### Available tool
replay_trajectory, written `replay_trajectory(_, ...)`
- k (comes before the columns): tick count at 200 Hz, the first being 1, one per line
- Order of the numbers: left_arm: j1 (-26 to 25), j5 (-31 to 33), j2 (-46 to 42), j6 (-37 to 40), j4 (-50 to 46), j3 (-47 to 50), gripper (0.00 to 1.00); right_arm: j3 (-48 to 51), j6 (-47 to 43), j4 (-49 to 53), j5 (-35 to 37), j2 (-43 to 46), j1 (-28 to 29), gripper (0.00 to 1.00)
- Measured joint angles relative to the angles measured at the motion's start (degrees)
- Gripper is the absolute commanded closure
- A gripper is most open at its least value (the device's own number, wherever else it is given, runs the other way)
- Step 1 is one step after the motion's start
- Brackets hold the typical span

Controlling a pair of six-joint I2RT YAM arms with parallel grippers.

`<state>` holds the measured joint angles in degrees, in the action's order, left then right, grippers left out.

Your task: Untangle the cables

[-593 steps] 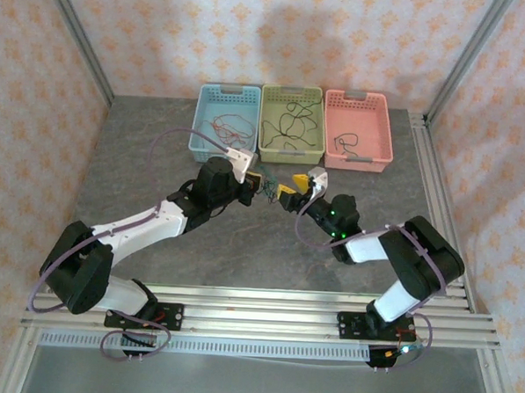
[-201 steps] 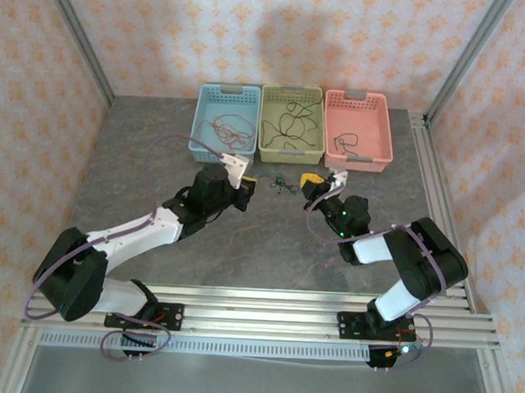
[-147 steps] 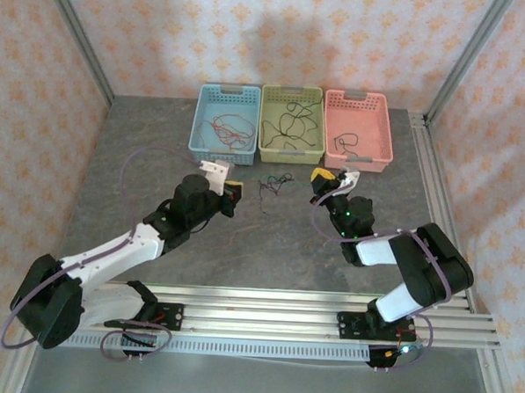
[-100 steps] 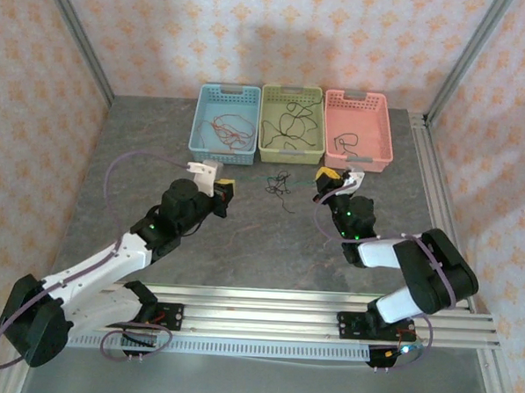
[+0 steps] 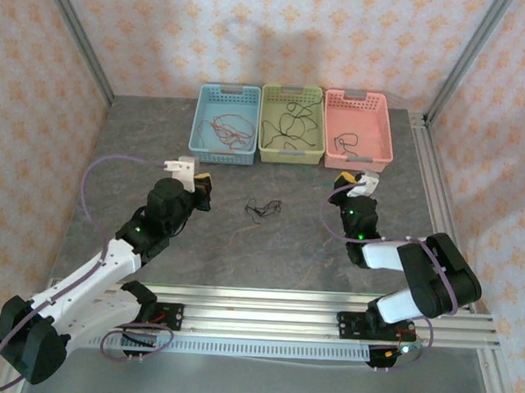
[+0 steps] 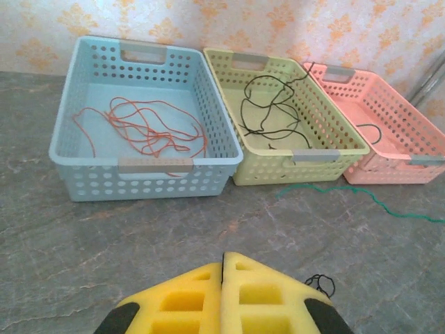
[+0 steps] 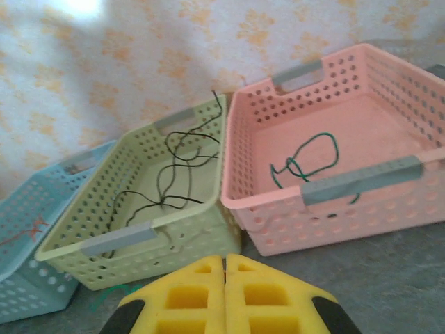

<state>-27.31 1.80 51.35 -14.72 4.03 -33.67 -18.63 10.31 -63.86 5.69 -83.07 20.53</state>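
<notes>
A small clump of thin black and dark green cables (image 5: pixel 262 207) lies loose on the grey table (image 5: pixel 159 147), between the two arms. My left gripper (image 5: pixel 201 184) sits to its left, yellow pads pressed together with nothing in them. In the left wrist view the left gripper (image 6: pixel 224 256) is shut; a black cable loop (image 6: pixel 321 282) lies by its right pad and a green cable (image 6: pixel 361 194) trails across the table. My right gripper (image 5: pixel 345 179) is right of the clump, near the pink basket. The right gripper (image 7: pixel 225 258) is also shut and holds a thin green cable.
Three baskets stand in a row at the back. The blue basket (image 5: pixel 224 115) holds red cables (image 6: pixel 142 129), the green basket (image 5: pixel 290 156) holds black cables (image 7: pixel 174 177), and the pink basket (image 5: pixel 357 162) holds a green cable (image 7: pixel 309 163). Metal rails (image 5: pixel 265 315) run along the near edge.
Both grippers have drawn apart, the left swinging left and back, the right moving right. The black cables between them now lie loose on the table, a little nearer the arms, while the right gripper holds a green one.
</notes>
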Motion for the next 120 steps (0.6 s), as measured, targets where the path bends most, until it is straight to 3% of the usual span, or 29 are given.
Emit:
replay_trajectory(66, 0.0, -1.66, 5.86, -0.74, -1.38, -0.92, 1.0, 0.07, -0.7, -3.02, -4.42, -0.11, 0.0, 1.0)
replay_trajectory(91, 0.0, -1.57, 8.66, -1.92, -2.67, -2.21, 0.81, 0.24, -1.42, -4.66, -6.4, 0.79, 0.0, 1.0)
replay_trajectory(120, 0.11, -0.46, 11.54, -4.66, -2.27, -3.32, 0.65, -1.36, -3.23, 3.96, -5.49, 10.43, 0.04, 1.0)
